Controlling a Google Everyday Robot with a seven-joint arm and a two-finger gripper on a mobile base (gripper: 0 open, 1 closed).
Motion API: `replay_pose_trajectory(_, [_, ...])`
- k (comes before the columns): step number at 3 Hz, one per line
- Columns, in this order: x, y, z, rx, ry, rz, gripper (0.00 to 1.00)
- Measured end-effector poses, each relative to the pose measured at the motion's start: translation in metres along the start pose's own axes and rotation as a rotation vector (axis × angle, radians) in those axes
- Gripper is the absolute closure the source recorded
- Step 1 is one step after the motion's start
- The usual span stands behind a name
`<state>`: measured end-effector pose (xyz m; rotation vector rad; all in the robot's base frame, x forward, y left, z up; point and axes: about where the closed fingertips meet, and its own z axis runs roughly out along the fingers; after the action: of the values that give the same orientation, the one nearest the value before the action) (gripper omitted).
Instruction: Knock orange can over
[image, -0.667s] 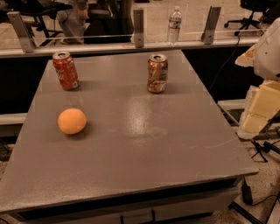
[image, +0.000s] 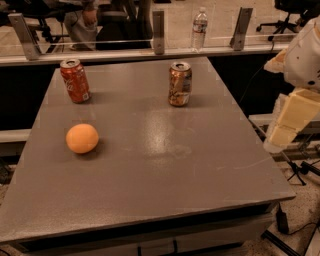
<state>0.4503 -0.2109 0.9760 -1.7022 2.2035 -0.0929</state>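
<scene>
Bare tabletop (image: 165, 165) between orange can (image: 180, 84) and hand (image: 287, 122) off the table's edge

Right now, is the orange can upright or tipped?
Upright: the orange can stands on its base, rim up. The tool hangs right of the table.

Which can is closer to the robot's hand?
The orange-brown can, back middle; the red can stands far left, farther from the gripper hanging off to the right.

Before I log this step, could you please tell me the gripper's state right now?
Gripper: fully open; beside the table's right edge, apart from the upright orange can.
</scene>
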Motion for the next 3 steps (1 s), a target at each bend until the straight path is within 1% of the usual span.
replay_pose_trajectory(1, [-0.011,-0.016,0.01,0.028,-0.043,0.005,0.0])
replay_pose_trajectory(2, [-0.026,-0.037,0.027,0.053,-0.098,0.027,0.0])
replay_pose_trajectory(3, [-0.043,-0.06,0.047,0.067,-0.159,0.067,0.0])
